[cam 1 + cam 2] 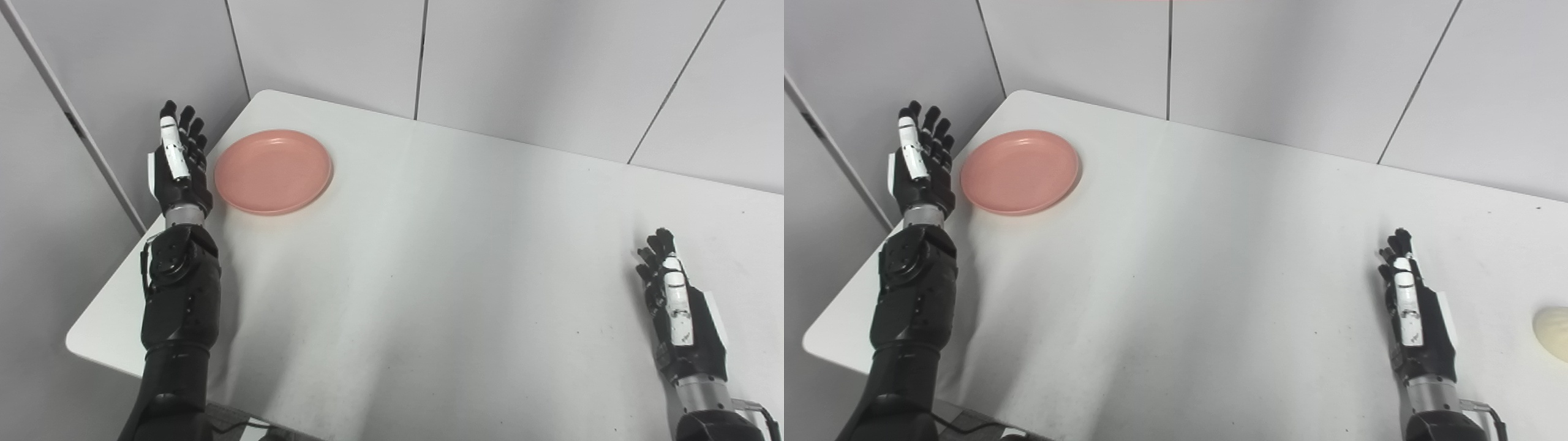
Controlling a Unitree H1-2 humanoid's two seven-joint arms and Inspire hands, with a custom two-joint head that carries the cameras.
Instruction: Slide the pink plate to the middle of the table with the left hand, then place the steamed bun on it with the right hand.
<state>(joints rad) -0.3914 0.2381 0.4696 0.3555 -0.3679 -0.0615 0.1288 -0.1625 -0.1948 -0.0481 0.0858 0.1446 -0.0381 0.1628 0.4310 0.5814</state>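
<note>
The pink plate [273,171] lies empty on the white table [429,257] near its far left corner. My left hand [179,164] is open, fingers straight and pointing away, just to the left of the plate at the table's left edge, a small gap from the rim. My right hand [680,309] is open and empty, resting near the table's right side, fingers pointing away. The steamed bun [1554,332] is pale cream and shows only in the right eye view, at the right edge, to the right of my right hand [1415,312].
Grey wall panels stand close behind the table and along its left side. The table's left edge and near left corner [79,343] lie beside my left forearm.
</note>
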